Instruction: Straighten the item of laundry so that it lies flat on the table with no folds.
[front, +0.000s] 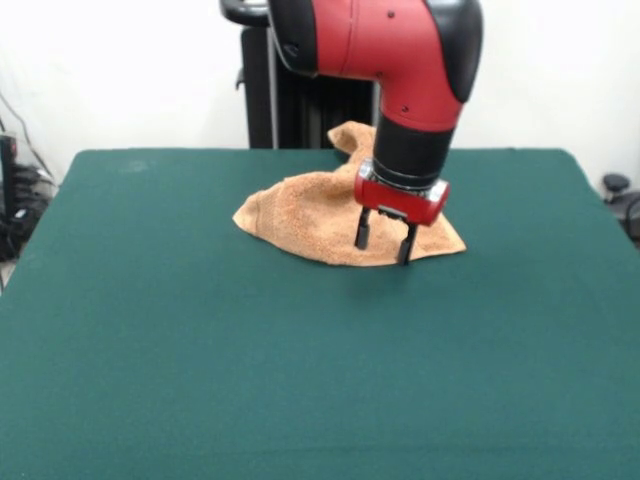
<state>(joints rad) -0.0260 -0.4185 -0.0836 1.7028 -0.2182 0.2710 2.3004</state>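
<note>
The orange-tan towel lies crumpled on the dark green table, near the far middle. It is bunched and folded, with one part rising behind the arm at the far side. My gripper hangs from the red and black arm over the towel's right part. Its two dark fingers are spread apart and point down, with the tips at the towel's near edge. Nothing is held between them.
The robot's black pedestal stands behind the table's far edge. Cables and dark equipment show off the left side, and a dark object sits off the right side.
</note>
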